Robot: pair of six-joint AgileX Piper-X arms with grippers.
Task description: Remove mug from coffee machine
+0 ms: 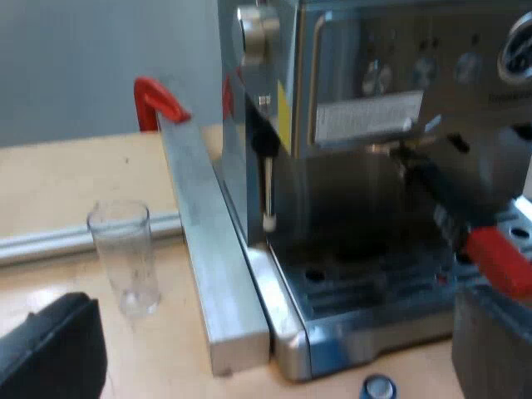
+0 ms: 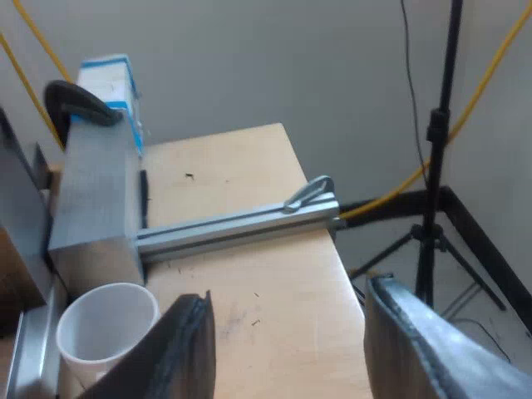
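Right hand [image 2: 289,293]: fingers spread wide, gripping nothing. Just beside one finger, at about nine o'clock of the hand: mug [image 2: 106,328], white, upright, mouth up, at the foot of a metal block [image 2: 96,199]. Left hand [image 1: 270,320]: spread likewise, fronting the espresso machine [image 1: 374,125]. Judged: right arm nearer; calls for a shift toward nine o'clock.

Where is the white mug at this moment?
In the right wrist view, the white mug stands upright beside the near end of the grey metal block, close to one finger of the open right gripper.
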